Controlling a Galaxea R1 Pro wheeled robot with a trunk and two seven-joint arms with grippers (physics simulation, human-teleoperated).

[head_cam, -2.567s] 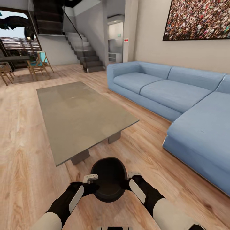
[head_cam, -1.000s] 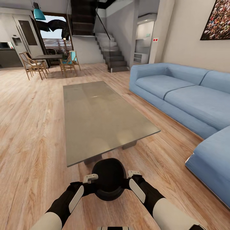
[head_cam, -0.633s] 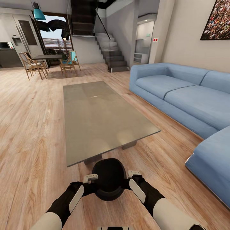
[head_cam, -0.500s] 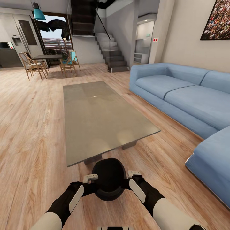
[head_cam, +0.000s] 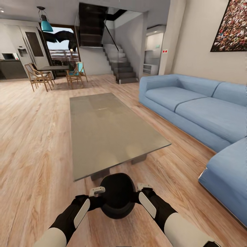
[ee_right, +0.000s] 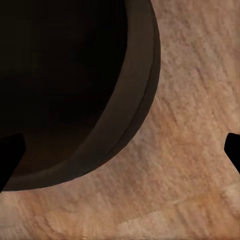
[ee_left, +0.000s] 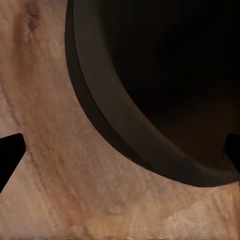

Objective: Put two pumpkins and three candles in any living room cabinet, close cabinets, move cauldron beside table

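Cauldron [head_cam: 117, 195] sits at the near centre of the head view, a round matte black pot with its wide mouth up, held above the wooden floor [head_cam: 31, 144] between both arms. The left gripper [head_cam: 97, 190] is at its left rim and the right gripper [head_cam: 144, 187] at its right rim; each has fingers astride the rim, though whether they press on it I cannot tell from here. Just beyond the pot is the near short edge of the table [head_cam: 109, 130], a low long slab with a glossy grey-olive top running away toward the far side. A blue sectional sofa [head_cam: 199, 116] fills the right. At far left stand a dining table with wooden chairs [head_cam: 55, 73] under a teal pendant lamp [head_cam: 45, 24], and a staircase [head_cam: 118, 67] rises at far centre. A crowd picture [head_cam: 231, 25] hangs on the right wall.

From the left wrist, the cauldron's rim [ee_left: 115, 130] curves across the frame with its dark inside beyond and wood grain below. Two dark fingertips [ee_left: 10, 157] show at opposite edges, set wide apart, the rim passing between them.

From the right wrist, the cauldron [ee_right: 135, 120] shows the same way, rim arcing between two fingertips [ee_right: 9, 157] spread well apart over the floor.
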